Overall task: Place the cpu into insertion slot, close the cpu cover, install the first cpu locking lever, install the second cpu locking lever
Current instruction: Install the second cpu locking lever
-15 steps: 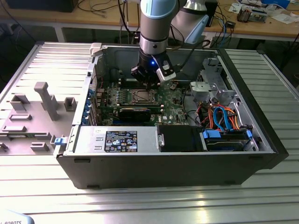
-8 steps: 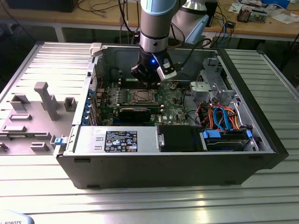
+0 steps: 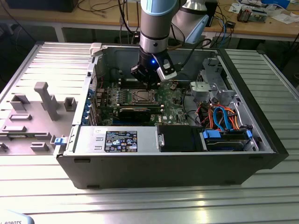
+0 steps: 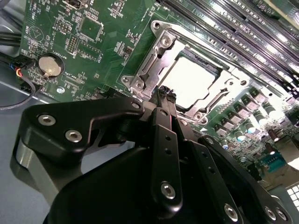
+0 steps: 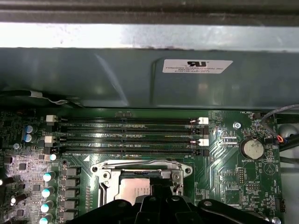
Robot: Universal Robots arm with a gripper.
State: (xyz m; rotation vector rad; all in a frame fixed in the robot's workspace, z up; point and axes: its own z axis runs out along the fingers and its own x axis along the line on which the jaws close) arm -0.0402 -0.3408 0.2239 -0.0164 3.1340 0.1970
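- Gripper (image 3: 150, 82) hangs over the motherboard (image 3: 173, 100) inside the open pc case (image 3: 261, 135), just above the socket area.
- Fingers (image 4: 164, 100) are together, tips meeting at a narrow point w/ nothing between them, right at the edge of the cpu cover (image 4: 154, 56).
- Cpu (image 4: 189, 81) sits flat in the insertion slot (image 4: 219, 100): pale silver-grey square top, glaring bright in the second wrist view.
- Cover lies down over the chip: thin silver frame, square window showing the cpu top, screw heads at corners.
- First wrist view: cpu (image 5: 138, 190) partly hidden by gripper body; memory slots (image 5: 126, 135) run parallel just beyond the socket, coin battery (image 5: 252, 149) off to one side.
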